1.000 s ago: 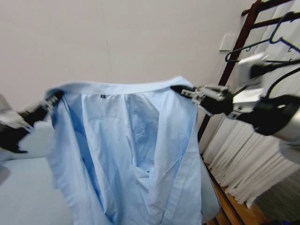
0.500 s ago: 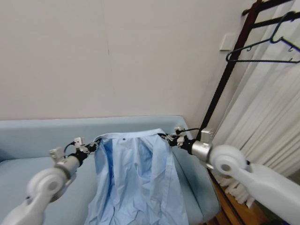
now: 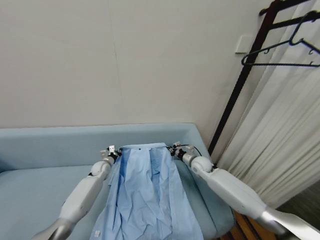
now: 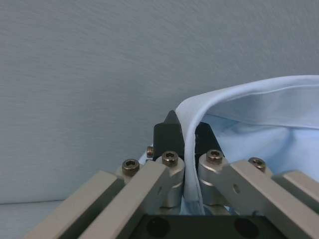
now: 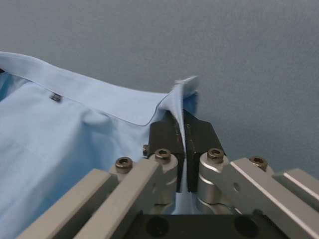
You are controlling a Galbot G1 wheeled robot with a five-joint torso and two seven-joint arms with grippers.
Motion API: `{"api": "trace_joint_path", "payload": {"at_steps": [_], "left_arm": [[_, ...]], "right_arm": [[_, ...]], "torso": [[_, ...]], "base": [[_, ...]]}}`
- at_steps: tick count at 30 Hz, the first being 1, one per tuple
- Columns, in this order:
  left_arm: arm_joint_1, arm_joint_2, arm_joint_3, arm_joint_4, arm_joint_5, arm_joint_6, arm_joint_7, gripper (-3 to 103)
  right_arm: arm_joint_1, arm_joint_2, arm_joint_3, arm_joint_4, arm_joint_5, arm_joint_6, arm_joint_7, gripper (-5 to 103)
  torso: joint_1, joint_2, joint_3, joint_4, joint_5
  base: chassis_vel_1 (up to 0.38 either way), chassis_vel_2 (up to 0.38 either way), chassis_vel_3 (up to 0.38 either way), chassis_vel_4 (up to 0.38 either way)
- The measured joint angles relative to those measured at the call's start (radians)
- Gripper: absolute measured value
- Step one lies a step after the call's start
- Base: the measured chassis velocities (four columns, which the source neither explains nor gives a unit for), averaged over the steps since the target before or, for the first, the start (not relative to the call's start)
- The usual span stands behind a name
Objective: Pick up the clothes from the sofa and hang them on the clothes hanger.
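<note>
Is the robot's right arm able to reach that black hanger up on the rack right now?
Probably not as things stand. The right gripper is clamped on the shirt low over the sofa, and the left gripper holds the other side. The hanger hangs high on the rack, though nothing blocks the way.

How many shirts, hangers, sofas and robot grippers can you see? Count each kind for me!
light blue button-up shirt: 1
black wire clothes hanger: 1
pale blue fabric sofa: 1
grippers: 2, left gripper and right gripper
total: 5
</note>
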Motion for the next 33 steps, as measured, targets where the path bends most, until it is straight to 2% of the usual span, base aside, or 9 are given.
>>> {"api": "trace_joint_path", "payload": {"at_steps": [6,11,18,22,24,27,29,31,33], "left_arm": [[-0.05,-0.036,0.036,0.104,0.009,0.0,0.0,16],[0.017,0.049,0.028,0.038,-0.006,0.047,0.012,38],[0.099,0.116,-0.03,-0.028,-0.04,0.019,0.039,59],[0.239,0.217,-0.174,-0.216,-0.091,0.012,0.058,76],[0.306,0.252,-0.244,-0.298,-0.102,0.009,0.069,81],[0.497,0.313,-0.446,-0.529,-0.153,0.002,0.074,96],[0.547,0.325,-0.496,-0.604,-0.176,-0.006,0.067,96],[0.644,0.343,-0.591,-0.766,-0.227,-0.022,0.032,100],[0.746,0.345,-0.714,-0.909,-0.261,-0.024,0.003,100]], "right_arm": [[0.012,0.052,-0.022,-0.128,-0.088,0.056,0.011,21],[-0.024,-0.027,-0.029,-0.09,-0.112,0.069,0.008,43],[-0.048,-0.106,-0.012,-0.022,-0.075,0.052,0.035,65],[-0.095,-0.206,0.034,0.175,0.018,0.006,0.145,81],[-0.108,-0.232,0.059,0.248,0.047,-0.016,0.185,86],[-0.175,-0.314,0.19,0.473,0.139,-0.083,0.322,99],[-0.207,-0.353,0.261,0.564,0.184,-0.105,0.383,100],[-0.246,-0.431,0.362,0.71,0.265,-0.122,0.532,100],[-0.228,-0.474,0.41,0.801,0.331,-0.124,0.689,100]], "torso": [[0.0,0.0,0.0,0.0005,-0.0001],[-0.001,0.0,0.0,0.0,-0.0001],[0.0,0.0,0.0,0.0002,-0.0005],[0.0,0.0,0.0,-0.0009,-0.0004],[0.0,0.0,0.0,-0.0001,0.0],[-0.001,0.0,0.0,0.0019,-0.0005],[-0.001,0.001,0.0,0.0024,0.0],[-0.001,0.001,-0.001,-0.0014,-0.001],[-0.001,0.001,-0.001,-0.0014,0.0007]], "base": [[0.0,0.0,0.0,0.0],[0.0,0.0,0.0,0.0],[0.0,0.0,0.0,0.0],[0.0,0.0,0.0,0.0],[0.0,0.0,0.0,0.0],[0.0,0.0,0.0,0.0],[0.0,0.0,0.0,0.0],[0.0,0.0,0.0,0.0],[-0.054,-0.043,-0.038,-0.02]]}}
